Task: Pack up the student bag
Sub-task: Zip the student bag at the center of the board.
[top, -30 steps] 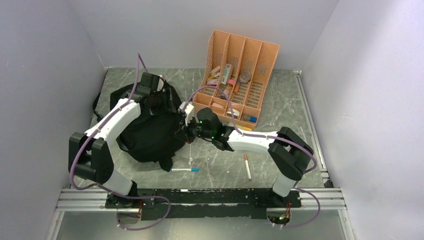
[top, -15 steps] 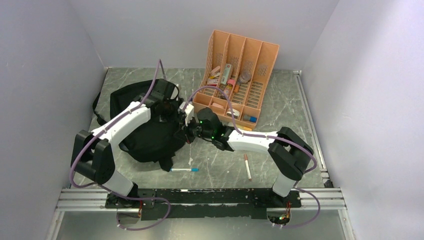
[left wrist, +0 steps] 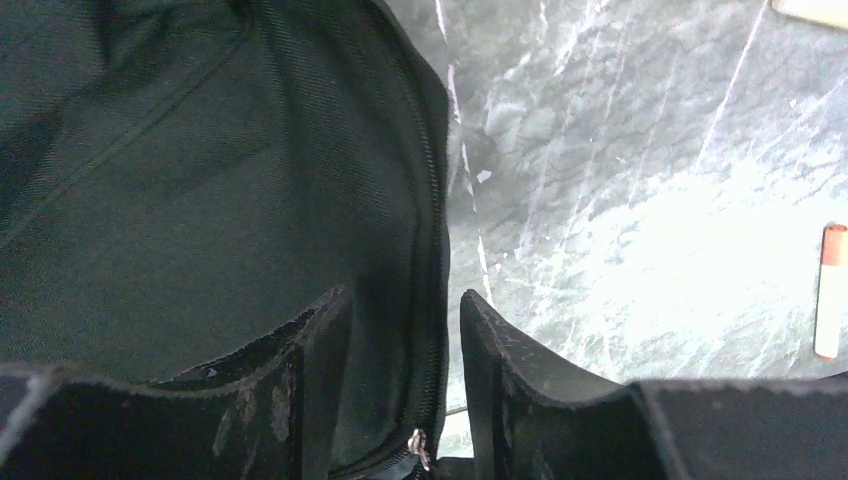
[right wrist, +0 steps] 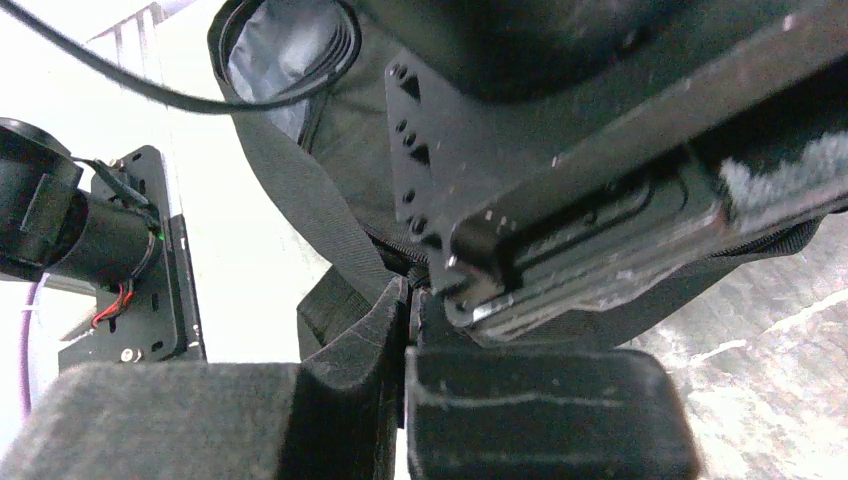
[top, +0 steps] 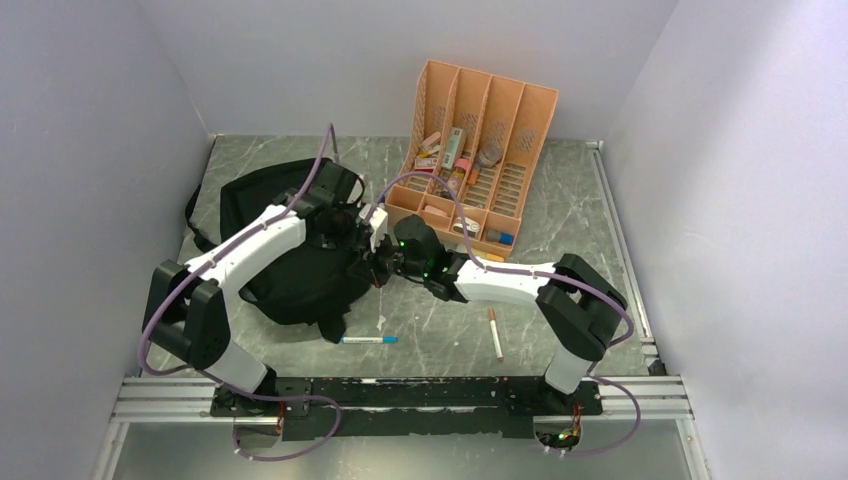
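One student bag, one organizer, two pens

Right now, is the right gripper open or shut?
Shut: the right gripper shows no gap, tips against the bag; whether it pinches fabric, cannot tell.

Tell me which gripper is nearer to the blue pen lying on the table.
Right. The right gripper, shut on the edge of the student bag, is just behind the blue pen. The left gripper is farther back, open over the bag's zipper edge.
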